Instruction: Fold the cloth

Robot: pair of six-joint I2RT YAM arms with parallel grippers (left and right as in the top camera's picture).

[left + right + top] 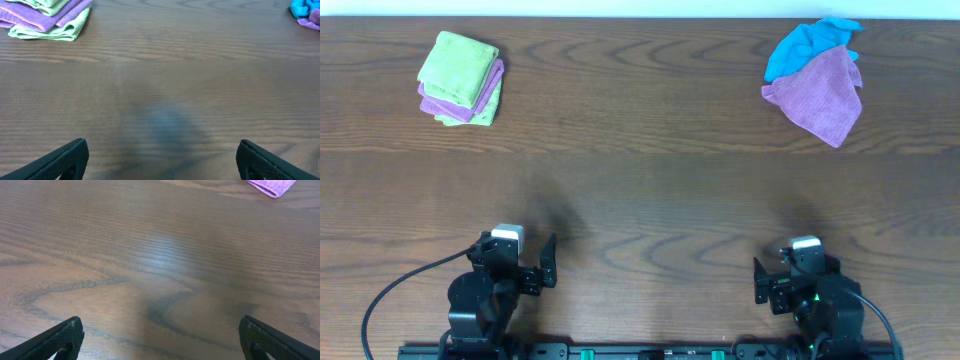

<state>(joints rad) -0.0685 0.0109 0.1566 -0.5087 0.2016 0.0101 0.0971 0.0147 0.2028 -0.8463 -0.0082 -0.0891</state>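
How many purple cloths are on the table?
2. A folded purple cloth sits in the far-left stack, between green cloths; a loose purple cloth lies far right, touching the blue cloth. The stack may hide more.

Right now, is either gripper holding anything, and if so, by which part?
Nothing is held. The left gripper and the right gripper both stand open above the table, and the green cloth lies untouched, far from them.

A blue cloth [808,45] seemingly overlaps a purple cloth [823,95] on the wooden table [640,200].
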